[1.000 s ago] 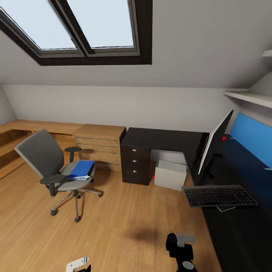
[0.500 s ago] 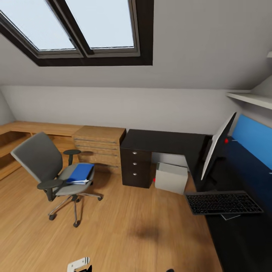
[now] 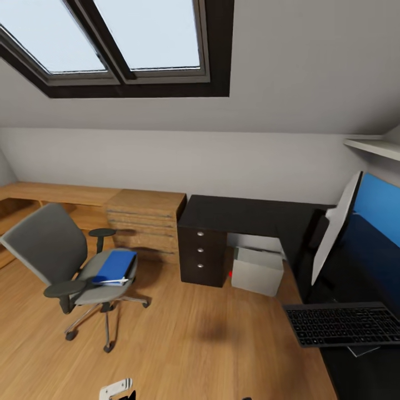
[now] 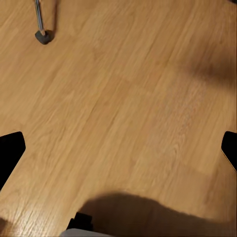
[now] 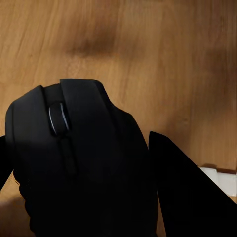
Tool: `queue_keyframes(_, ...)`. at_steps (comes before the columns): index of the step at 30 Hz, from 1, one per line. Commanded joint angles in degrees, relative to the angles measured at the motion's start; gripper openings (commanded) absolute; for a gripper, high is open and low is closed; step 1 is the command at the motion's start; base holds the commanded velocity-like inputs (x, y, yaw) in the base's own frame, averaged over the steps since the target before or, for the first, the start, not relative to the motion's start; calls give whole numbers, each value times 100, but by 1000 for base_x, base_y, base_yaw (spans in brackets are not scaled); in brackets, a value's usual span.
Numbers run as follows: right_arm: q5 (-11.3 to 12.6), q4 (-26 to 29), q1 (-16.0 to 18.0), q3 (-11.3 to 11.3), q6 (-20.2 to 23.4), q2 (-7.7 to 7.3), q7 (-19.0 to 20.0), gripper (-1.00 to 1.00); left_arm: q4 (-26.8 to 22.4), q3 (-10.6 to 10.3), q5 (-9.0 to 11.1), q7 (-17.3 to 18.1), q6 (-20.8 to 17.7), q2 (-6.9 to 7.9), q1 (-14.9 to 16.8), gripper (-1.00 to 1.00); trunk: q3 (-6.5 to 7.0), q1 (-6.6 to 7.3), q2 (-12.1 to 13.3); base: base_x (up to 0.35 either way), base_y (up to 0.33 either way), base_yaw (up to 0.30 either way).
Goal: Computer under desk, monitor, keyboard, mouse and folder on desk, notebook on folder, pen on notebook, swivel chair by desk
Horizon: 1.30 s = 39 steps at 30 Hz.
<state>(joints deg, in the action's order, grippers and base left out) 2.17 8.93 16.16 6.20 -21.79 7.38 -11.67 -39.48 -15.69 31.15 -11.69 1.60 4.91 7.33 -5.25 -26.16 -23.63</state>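
Oak flooring (image 3: 183, 333) stretches below the desk (image 3: 250, 214). Right gripper (image 5: 84, 197) pinches the mouse (image 5: 74, 158); left gripper (image 4: 118, 148) hangs spread, while the folder (image 3: 114, 265) lies on the swivel chair (image 3: 55, 250).

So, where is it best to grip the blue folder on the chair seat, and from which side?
Probably the folder's front edge, where white paper edges show. It lies flat between the swivel chair's armrests, with the tall back behind, so come from the open front.
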Motion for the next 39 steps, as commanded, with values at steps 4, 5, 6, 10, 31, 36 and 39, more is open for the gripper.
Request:
queue_keyframes(4,38,-6,5,48,-18,0,-23,-100,-7,-48,57,-52,18,10,6,100,25,38,71,329,2,0)
queue_keyframes(5,38,-6,4,48,-18,0,-22,-100,-7,-48,57,-52,19,10,6,100,25,38,71,329,0,0)
queue_keyframes(6,38,-7,6,48,-18,2,-21,-100,-7,-48,58,-53,21,10,6,100,25,38,71,329,0,0)
queue_keyframes(10,38,-13,5,48,-17,7,-22,-100,-7,-48,58,-53,20,10,6,100,25,38,71,329,0,0)
queue_keyframes(31,38,-14,4,44,-18,9,-21,-100,-7,-48,40,-26,51,10,6,100,25,38,71,137,88,0)
queue_keyframes(36,38,-14,5,43,-18,9,-23,-100,-7,-48,40,-26,51,10,7,100,25,38,71,82,284,0)
queue_keyframes(39,38,-14,6,44,-18,9,-25,-100,-7,-48,40,-26,51,10,6,100,25,38,71,163,215,0)
